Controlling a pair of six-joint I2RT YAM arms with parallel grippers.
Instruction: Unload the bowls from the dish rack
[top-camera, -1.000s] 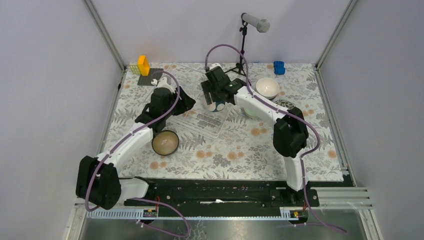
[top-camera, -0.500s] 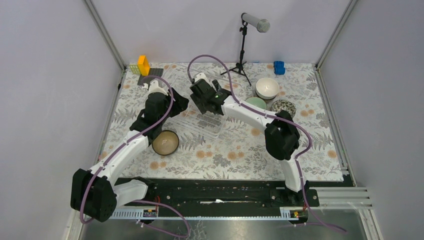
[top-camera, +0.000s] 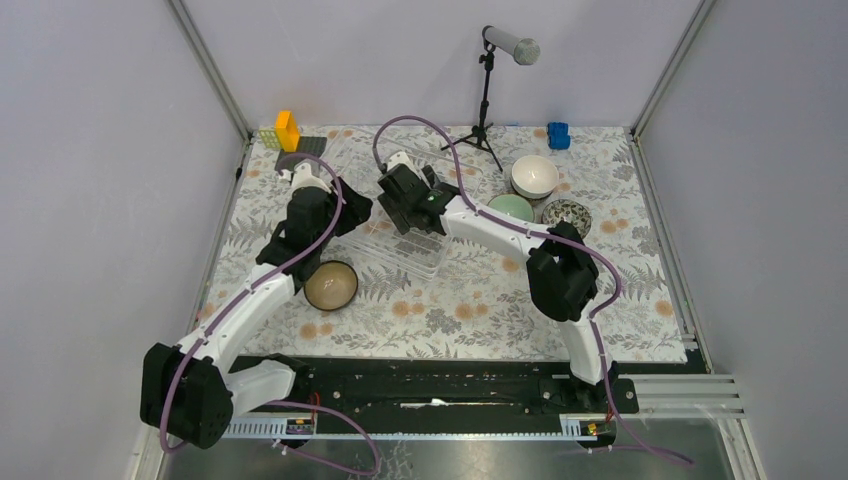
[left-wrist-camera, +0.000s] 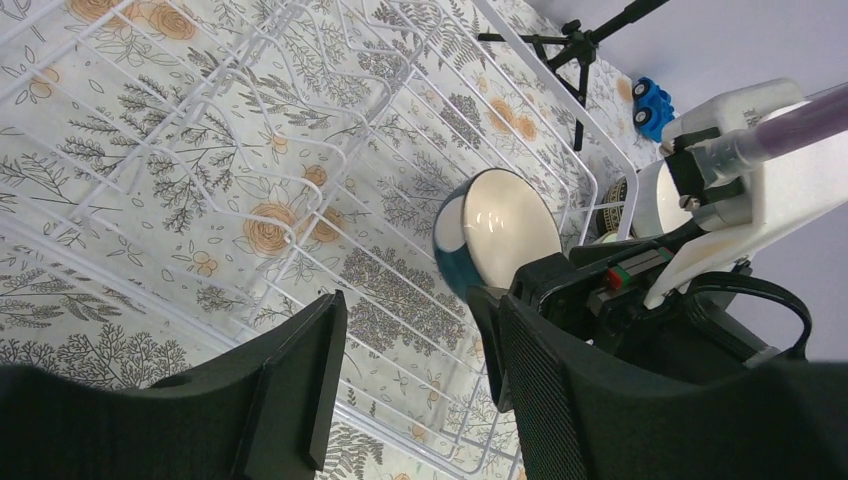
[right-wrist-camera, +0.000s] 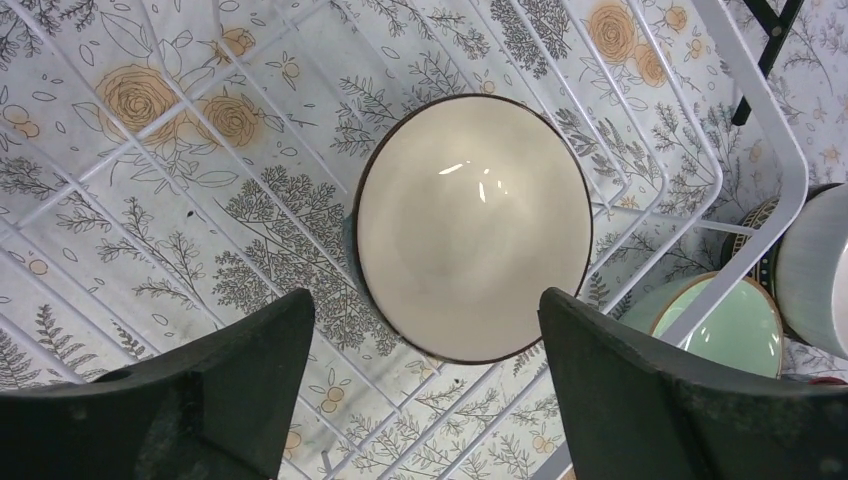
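A dark teal bowl (left-wrist-camera: 492, 238) with a cream inside (right-wrist-camera: 473, 226) stands on edge in the dish rack (top-camera: 428, 256), a clear tray with white wires (left-wrist-camera: 250, 130). My right gripper (right-wrist-camera: 430, 400) hovers just above this bowl, jaws open wide on either side of it and not touching. My left gripper (left-wrist-camera: 410, 385) is open over the rack's left part, a short way from the bowl, holding nothing. In the top view the right gripper (top-camera: 403, 208) hides the bowl and the left gripper (top-camera: 348, 206) sits beside it.
A brown bowl (top-camera: 331, 285) sits on the floral cloth left of the rack. A white bowl (top-camera: 535, 177), a pale green bowl (top-camera: 511, 207) and a patterned bowl (top-camera: 567, 213) stand to the right. A microphone stand (top-camera: 485, 95) rises behind. An orange block (top-camera: 288, 130) is at the back left.
My right gripper shifted slightly left over the rack and opened wider, uncovering the pale green bowl. My left arm shifted slightly up and left.
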